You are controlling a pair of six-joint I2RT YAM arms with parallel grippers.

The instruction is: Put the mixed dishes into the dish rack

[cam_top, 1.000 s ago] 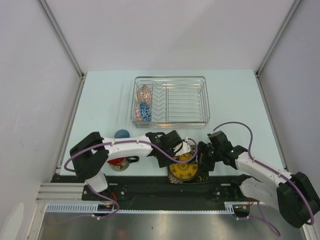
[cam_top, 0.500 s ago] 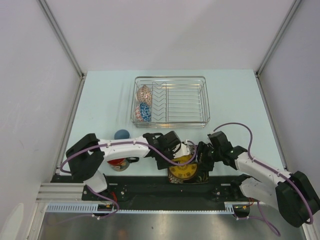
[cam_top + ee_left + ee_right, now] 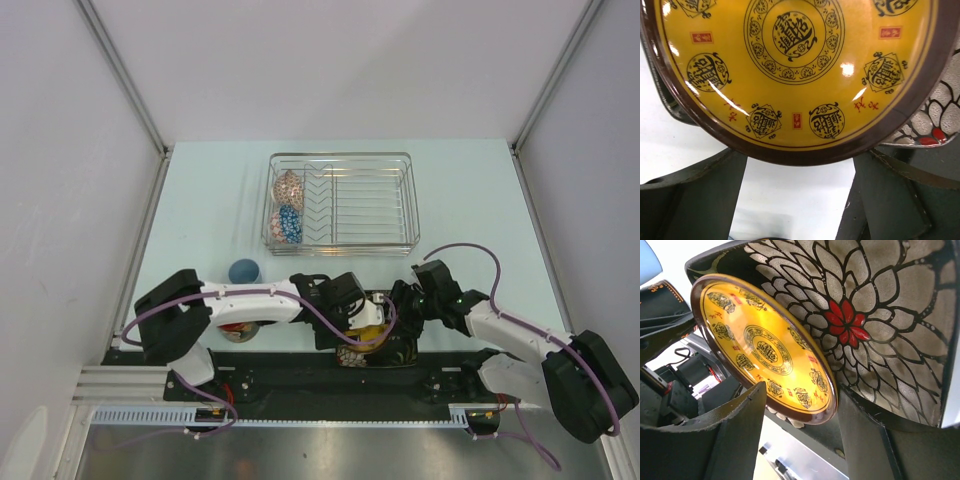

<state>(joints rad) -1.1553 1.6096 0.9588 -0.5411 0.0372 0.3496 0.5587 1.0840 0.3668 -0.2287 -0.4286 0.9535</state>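
Observation:
The dark square plate with a separate yellow round plate over it lies at the near table edge, mostly covered by both grippers. My left gripper is open, with its fingers on either side of the yellow plate's near rim. My right gripper is open and straddles the plate's edge from the right. The dish rack holds the reddish-white bowl and the blue-patterned bowl on edge at its left end. The light-blue cup stands near the left arm. The mug peeks out under the left arm.
The black rail at the table's near edge runs just below the plate. Grey walls close the table in on the left, right and far sides. The right part of the rack has bare divider prongs.
My left gripper has moved slightly towards the near table edge, over the plates, hiding most of the yellow plate. My right gripper has edged left towards the plate.

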